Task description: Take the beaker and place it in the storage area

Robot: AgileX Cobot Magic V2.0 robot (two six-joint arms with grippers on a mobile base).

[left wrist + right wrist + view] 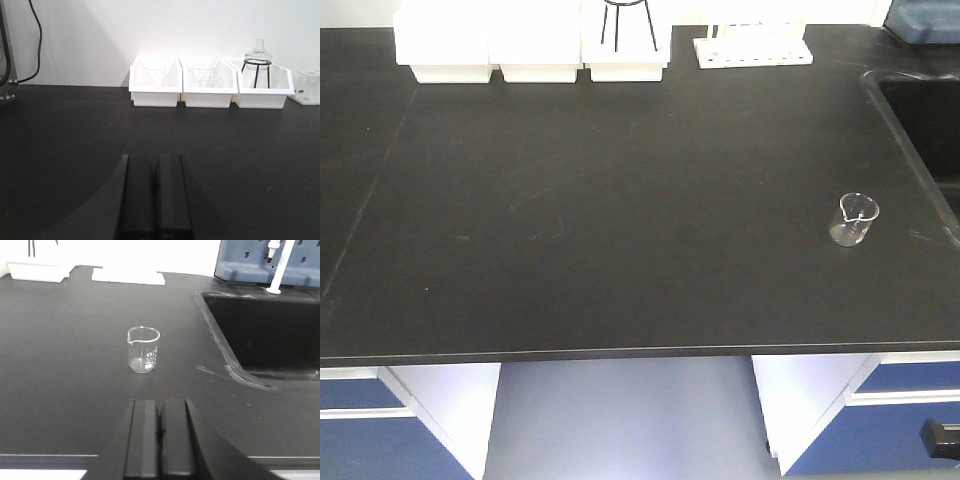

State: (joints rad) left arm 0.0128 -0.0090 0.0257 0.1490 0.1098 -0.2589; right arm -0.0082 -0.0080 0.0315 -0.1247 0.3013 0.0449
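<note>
The beaker [853, 220], small clear glass with a pouring lip, stands upright on the black benchtop [620, 220] near its right side, just left of the sink. In the right wrist view the beaker [143, 350] stands a short way ahead of my right gripper [160, 402], which is shut and empty near the bench's front edge. My left gripper [155, 159] is shut and empty too, low over the bench and facing the white tubs. Only the tip of my right gripper shows in the front view. The storage area is out of view.
Three white tubs [535, 45] line the back wall, one holding a flask on a wire stand [258, 55]. A white rack [753, 50] sits beside them. The sink [265, 335] drops away right of the beaker. A blue pegboard [270, 260] stands behind it.
</note>
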